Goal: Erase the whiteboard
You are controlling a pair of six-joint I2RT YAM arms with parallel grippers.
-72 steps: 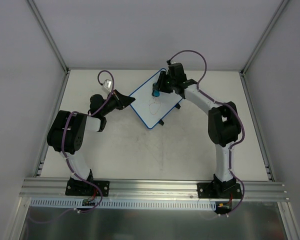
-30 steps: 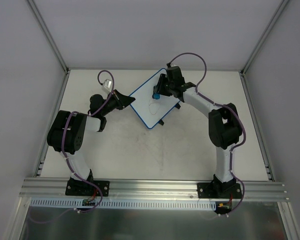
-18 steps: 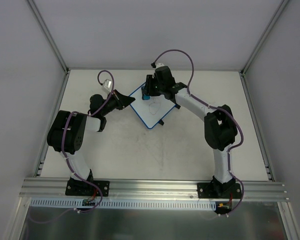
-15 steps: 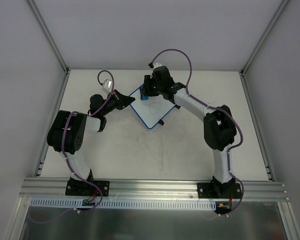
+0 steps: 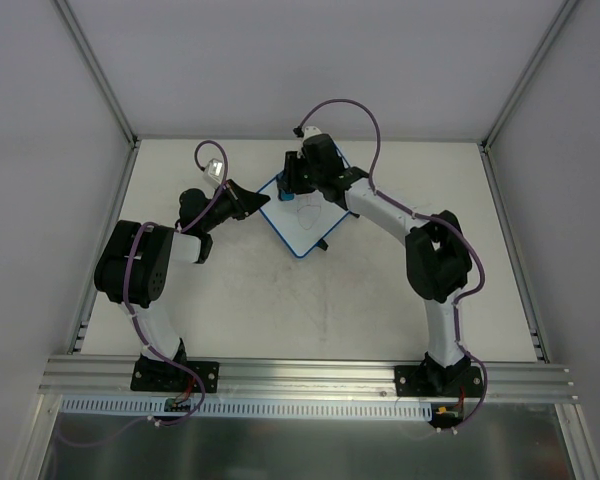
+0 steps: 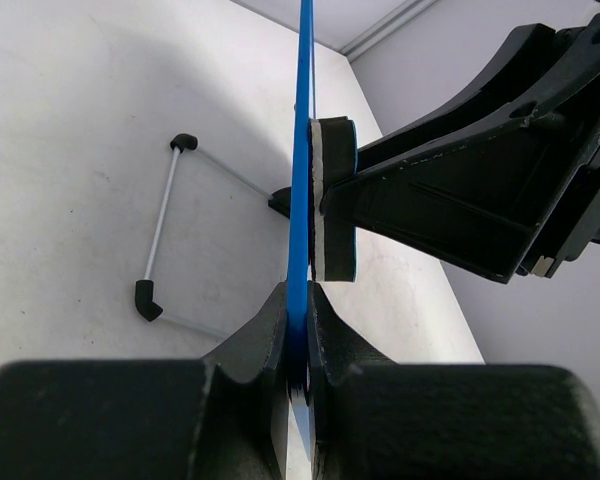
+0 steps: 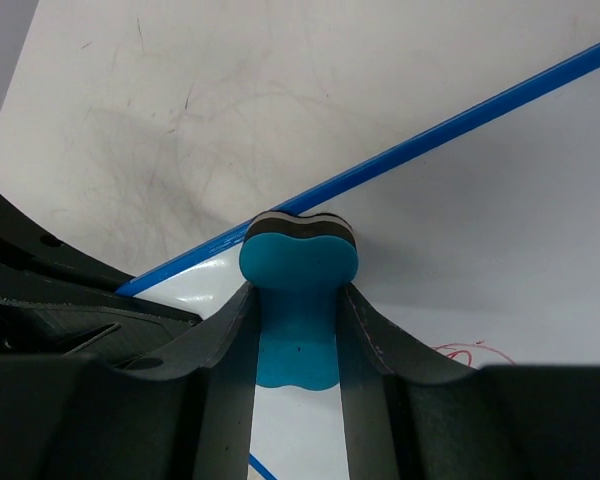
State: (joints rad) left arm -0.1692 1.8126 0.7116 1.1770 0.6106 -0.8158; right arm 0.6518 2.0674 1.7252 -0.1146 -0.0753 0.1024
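R gripper [image 7: 298, 292] w/ eraser [image 7: 298, 262] on whiteboard [image 7: 500, 260], prob. touching; L gripper [image 6: 298, 300] clamps it.

White whiteboard [image 5: 299, 230], thin blue rim, turned diamond-wise, far centre of the table [image 5: 380, 295], faint red scribble

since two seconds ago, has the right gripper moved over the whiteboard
Yes. The right gripper, holding the eraser, has slid left across the whiteboard, toward the edge clamped by the left gripper.

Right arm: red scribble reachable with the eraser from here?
Likely yes. The right tool holds the eraser at the whiteboard's blue rim; the red scribble lies on open board close by, nothing between. The left tool only clamps the rim.
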